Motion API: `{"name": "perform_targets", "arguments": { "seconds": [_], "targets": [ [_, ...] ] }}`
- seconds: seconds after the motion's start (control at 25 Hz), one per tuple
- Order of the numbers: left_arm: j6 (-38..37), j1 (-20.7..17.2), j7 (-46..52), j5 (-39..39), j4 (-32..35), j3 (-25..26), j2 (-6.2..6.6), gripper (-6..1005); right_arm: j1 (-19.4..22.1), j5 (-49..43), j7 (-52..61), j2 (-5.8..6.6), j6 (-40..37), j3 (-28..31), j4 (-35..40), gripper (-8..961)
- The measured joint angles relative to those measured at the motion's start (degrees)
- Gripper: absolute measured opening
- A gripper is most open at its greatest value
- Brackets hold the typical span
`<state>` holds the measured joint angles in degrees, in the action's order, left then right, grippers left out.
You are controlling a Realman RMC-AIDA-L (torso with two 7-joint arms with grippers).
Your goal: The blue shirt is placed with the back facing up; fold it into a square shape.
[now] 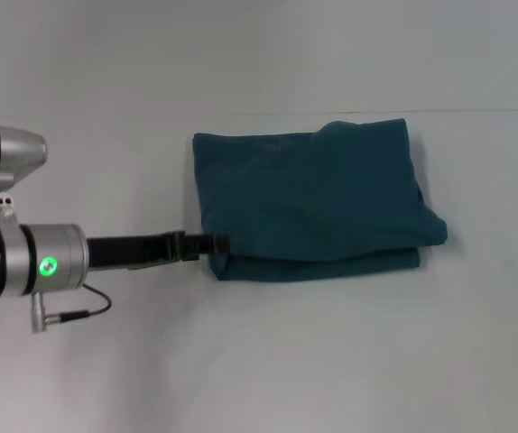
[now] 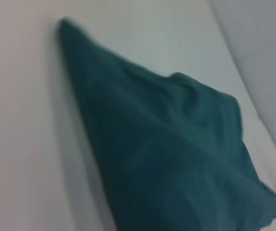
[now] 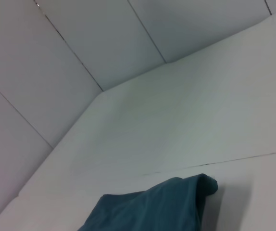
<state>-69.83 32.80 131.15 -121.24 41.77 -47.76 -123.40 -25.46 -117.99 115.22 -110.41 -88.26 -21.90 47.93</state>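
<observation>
Blue shirt [image 1: 318, 203] folded into rough rectangle, lying centre-right on white counter [image 1: 268, 361]; left tool [image 1: 220, 243] touching its near-left corner, cannot tell if clenched; right tool not seen in head view

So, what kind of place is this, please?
Probably a plain test bench, not a home: a bare white table, blank pale panelled walls, and one folded dark teal-blue cotton shirt beside the left gripper.
</observation>
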Motion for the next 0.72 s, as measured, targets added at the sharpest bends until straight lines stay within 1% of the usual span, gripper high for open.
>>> {"name": "perform_targets", "arguments": {
  "seconds": [0.04, 0.08, 0.28, 0.36, 0.52, 0.72],
  "targets": [
    [-0.1, -1.2, -4.6, 0.0, 1.4, -0.1, -0.60, 676, 0.1, 0.2, -0.1, 0.03, 0.0, 0.1, -0.3, 778],
    [0.0, -1.9, -7.5, 0.2, 2.1, -0.2, -0.93, 676, 0.1, 0.2, -0.1, 0.03, 0.0, 0.3, -0.5, 778],
    [0.6, -2.8, -17.1, 0.7, 0.9, -2.0, -0.93, 675, 0.3, 0.4, -0.1, 0.10, 0.0, 1.0, -1.2, 781],
    [1.0, -3.5, -20.6, 1.4, 0.8, -3.0, -1.16, 675, 0.4, 0.5, 0.1, 0.17, 0.1, 1.2, -1.5, 782],
    [3.3, -4.1, -22.8, 3.5, 0.4, -6.5, -1.26, 675, 0.5, 0.8, 0.3, 0.31, 0.1, 2.2, -2.1, 784],
    [9.0, -3.7, -21.5, 3.8, 0.1, -11.1, -1.28, 675, 0.5, 0.9, 0.2, 0.69, 0.1, 2.7, -4.0, 787]
  ]
}}
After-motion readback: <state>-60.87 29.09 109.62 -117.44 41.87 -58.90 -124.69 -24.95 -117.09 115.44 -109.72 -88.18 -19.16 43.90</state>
